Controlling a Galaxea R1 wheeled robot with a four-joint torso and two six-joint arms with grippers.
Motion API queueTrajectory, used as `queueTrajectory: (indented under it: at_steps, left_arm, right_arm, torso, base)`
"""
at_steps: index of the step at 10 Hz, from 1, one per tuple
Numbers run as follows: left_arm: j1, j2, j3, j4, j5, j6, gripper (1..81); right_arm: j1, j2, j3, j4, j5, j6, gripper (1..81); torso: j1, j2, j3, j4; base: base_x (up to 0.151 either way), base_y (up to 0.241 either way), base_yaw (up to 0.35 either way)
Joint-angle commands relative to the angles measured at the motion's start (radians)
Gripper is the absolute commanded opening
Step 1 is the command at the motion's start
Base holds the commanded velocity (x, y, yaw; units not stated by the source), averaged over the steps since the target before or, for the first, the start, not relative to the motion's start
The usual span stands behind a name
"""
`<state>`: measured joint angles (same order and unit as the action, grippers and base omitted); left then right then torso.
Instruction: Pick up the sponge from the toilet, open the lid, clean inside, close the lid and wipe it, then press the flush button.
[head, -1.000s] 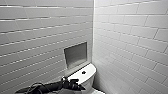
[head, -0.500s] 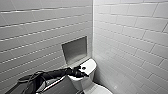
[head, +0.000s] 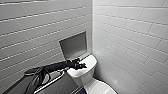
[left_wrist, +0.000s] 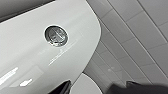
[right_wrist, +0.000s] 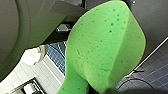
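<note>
The left claw (head: 80, 65) is held over the toilet (head: 84, 75) tank; it is fully open. The flush button (left_wrist: 56, 35) should be pressed squarely, centred. The sponge (right_wrist: 105, 47) is pinched in the right claw.

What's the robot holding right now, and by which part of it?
The green sponge, gripped at its end nearest the right wrist camera, with the pad bowed.

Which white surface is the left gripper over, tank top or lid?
The tank top, flat with the round flush button; the lid lies lower, in front.
</note>
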<state>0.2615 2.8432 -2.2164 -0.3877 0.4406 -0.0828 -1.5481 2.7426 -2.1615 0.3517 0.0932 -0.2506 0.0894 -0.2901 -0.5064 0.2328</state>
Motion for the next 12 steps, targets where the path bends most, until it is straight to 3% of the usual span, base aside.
queueTrajectory:
  at_steps: [1, 4, 11, 12]
  left_arm:
    - [-0.244, 0.055, -0.152, -0.023, 0.03, 0.0, 81.1]
    - [-0.291, 0.108, -0.246, -0.022, 0.029, 0.001, 81.1]
    - [-0.343, 0.211, -0.338, 0.007, 0.026, 0.003, 81.1]
    - [-0.35, 0.211, -0.338, 0.007, 0.024, 0.003, 81.1]
  right_arm:
    - [0.004, -0.007, 0.031, -0.002, -0.086, -0.002, 1.0]
    - [0.006, -0.004, 0.033, 0.0, -0.084, -0.002, 1.0]
    - [0.005, -0.004, 0.033, -0.002, -0.084, -0.002, 1.0]
    - [0.006, -0.002, 0.033, -0.002, -0.084, -0.002, 1.0]
  torso:
    - [0.0, 0.0, 0.0, 0.0]
    - [0.0, 0.0, 0.001, 0.0]
    - [0.001, 0.001, -0.142, 0.0]
    - [0.001, 0.001, -0.113, 0.0]
  base:
    - [0.0, 0.0, 0.0]
    - [0.0, 0.0, 0.0]
    - [0.0, 0.0, 0.0]
    - [0.0, 0.0, 0.0]
